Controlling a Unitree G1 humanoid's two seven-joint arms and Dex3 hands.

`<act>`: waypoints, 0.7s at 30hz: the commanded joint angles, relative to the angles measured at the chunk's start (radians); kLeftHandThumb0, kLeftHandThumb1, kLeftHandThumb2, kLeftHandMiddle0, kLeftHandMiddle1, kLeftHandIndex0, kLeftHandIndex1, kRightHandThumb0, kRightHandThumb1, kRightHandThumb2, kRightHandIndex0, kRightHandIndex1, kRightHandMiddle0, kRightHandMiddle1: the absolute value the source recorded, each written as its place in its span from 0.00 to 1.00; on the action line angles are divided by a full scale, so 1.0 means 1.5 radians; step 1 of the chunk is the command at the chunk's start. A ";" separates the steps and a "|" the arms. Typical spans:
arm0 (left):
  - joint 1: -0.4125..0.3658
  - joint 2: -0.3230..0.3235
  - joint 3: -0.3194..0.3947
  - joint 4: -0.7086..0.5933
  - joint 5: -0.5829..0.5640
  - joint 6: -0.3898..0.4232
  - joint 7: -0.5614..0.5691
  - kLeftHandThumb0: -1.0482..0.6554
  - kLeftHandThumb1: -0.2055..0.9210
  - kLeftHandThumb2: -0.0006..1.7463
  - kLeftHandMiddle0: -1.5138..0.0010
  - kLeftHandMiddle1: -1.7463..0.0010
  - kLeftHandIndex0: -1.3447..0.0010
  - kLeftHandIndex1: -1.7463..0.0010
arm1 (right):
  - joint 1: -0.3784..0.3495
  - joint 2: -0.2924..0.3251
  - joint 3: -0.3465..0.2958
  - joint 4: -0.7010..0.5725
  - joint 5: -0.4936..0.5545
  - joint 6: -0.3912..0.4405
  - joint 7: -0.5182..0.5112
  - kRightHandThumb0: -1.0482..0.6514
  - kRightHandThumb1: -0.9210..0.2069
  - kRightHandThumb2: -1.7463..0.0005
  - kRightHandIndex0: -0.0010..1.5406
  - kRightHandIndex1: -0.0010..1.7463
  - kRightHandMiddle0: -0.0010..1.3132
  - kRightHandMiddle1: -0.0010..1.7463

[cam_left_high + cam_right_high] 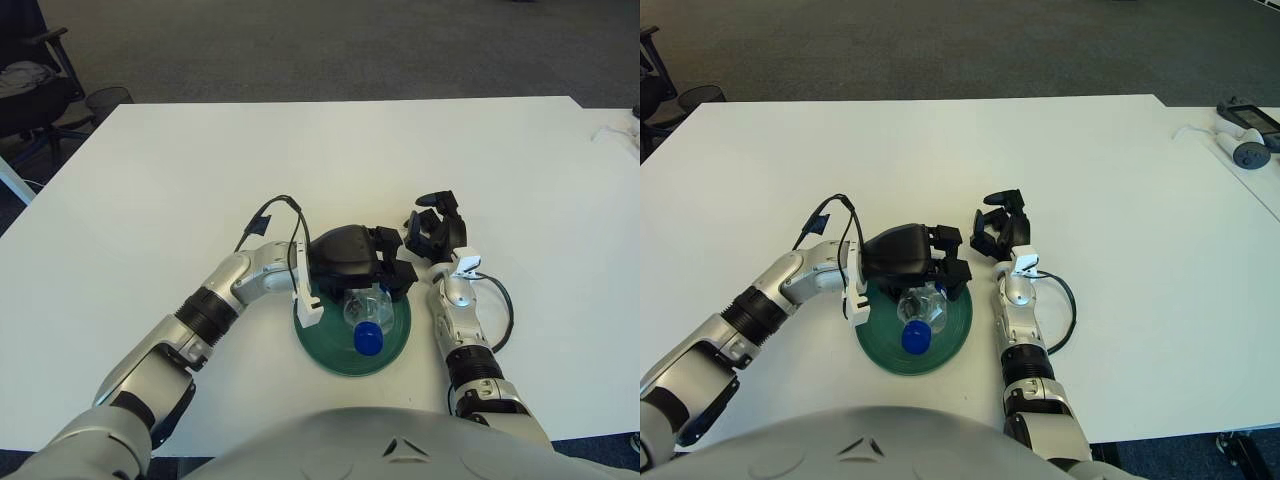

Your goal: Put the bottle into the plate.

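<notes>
Covering bottle bottom: left robot hand

Lying in the plate on the counter: the bottle, cap nearest the robot. Hovering over the plate's far rim: the left hand. Sitting just right of the plate: the right hand.

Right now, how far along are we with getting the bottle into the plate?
Nearly done. The bottle with its blue cap already lies inside the green plate. The left hand sits over the bottle's far end; I cannot tell whether its fingers still grip it. What remains is letting go and pulling that hand clear. The right hand shows idle just right of the plate.
</notes>
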 commanded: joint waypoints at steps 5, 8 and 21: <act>-0.017 0.016 0.016 0.061 0.016 -0.013 0.029 0.36 0.65 0.60 0.54 0.00 0.66 0.00 | 0.031 0.001 -0.002 0.016 -0.004 0.030 -0.010 0.62 0.33 0.40 0.30 0.97 0.17 1.00; -0.062 0.014 -0.007 0.161 0.081 -0.045 0.097 0.13 0.88 0.44 0.83 0.13 0.88 0.08 | 0.031 0.002 0.001 0.015 -0.019 0.030 -0.027 0.62 0.33 0.41 0.29 0.97 0.17 1.00; -0.146 0.086 0.002 0.103 0.246 -0.050 0.248 0.00 1.00 0.34 1.00 0.98 1.00 0.93 | 0.019 -0.002 0.006 0.049 -0.050 -0.003 -0.061 0.62 0.31 0.41 0.29 0.98 0.15 1.00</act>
